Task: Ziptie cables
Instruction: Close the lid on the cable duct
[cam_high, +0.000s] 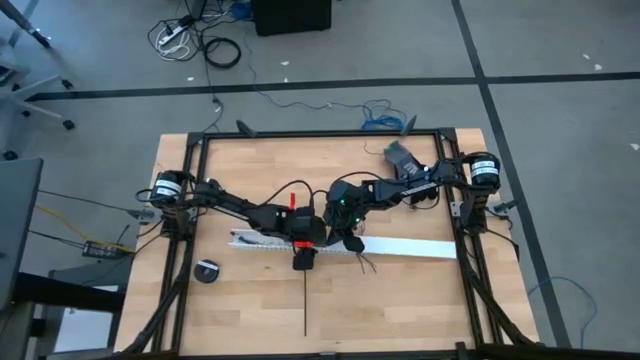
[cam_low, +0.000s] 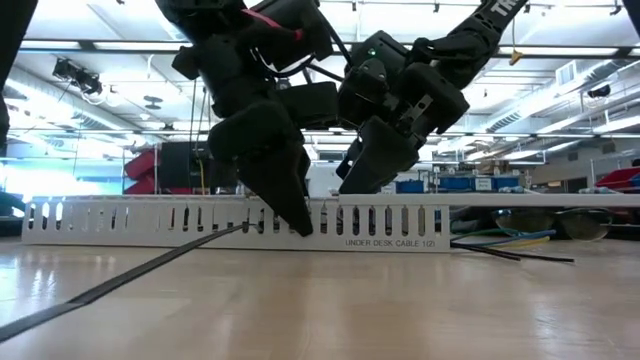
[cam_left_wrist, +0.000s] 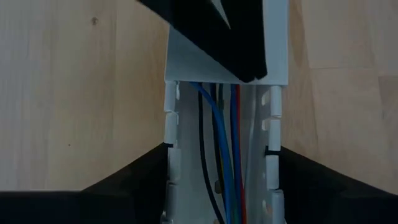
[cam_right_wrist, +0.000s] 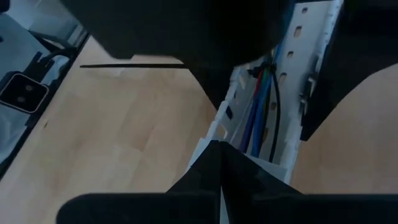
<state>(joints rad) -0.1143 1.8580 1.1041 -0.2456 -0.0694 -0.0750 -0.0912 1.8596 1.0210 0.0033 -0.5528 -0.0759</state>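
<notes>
A long white slotted channel (cam_high: 410, 246) lies across the middle of the table. The cables (cam_left_wrist: 217, 137), blue, red and black wires, run along inside it, and their loose ends (cam_high: 366, 264) stick out on the near side. My left gripper (cam_left_wrist: 217, 149) points steeply down, open, with one finger outside each wall of the channel (cam_left_wrist: 171, 124). My right gripper (cam_right_wrist: 221, 146) is shut, and its tip is over the edge of the channel's solid white cover (cam_left_wrist: 186, 62). The ziptie (cam_high: 303, 300), a thin black strip, lies flat on the table, running from the channel by my left gripper toward the near edge. My left gripper straddles the channel from above, one finger (cam_left_wrist: 124, 183) beside each slotted wall. I cannot tell whether the fingers touch the walls. My right gripper slants down from the far right, its shut tip (cam_left_wrist: 249, 68) at the cover's edge above the cables. Whether it touches, I cannot tell.
A small round black object (cam_high: 207, 271) sits on the wood near the left front. A dark grey object (cam_high: 400, 155) lies at the far right corner. A black metal frame (cam_high: 300, 136) borders the table. Bare wood lies on both sides of the ziptie.
</notes>
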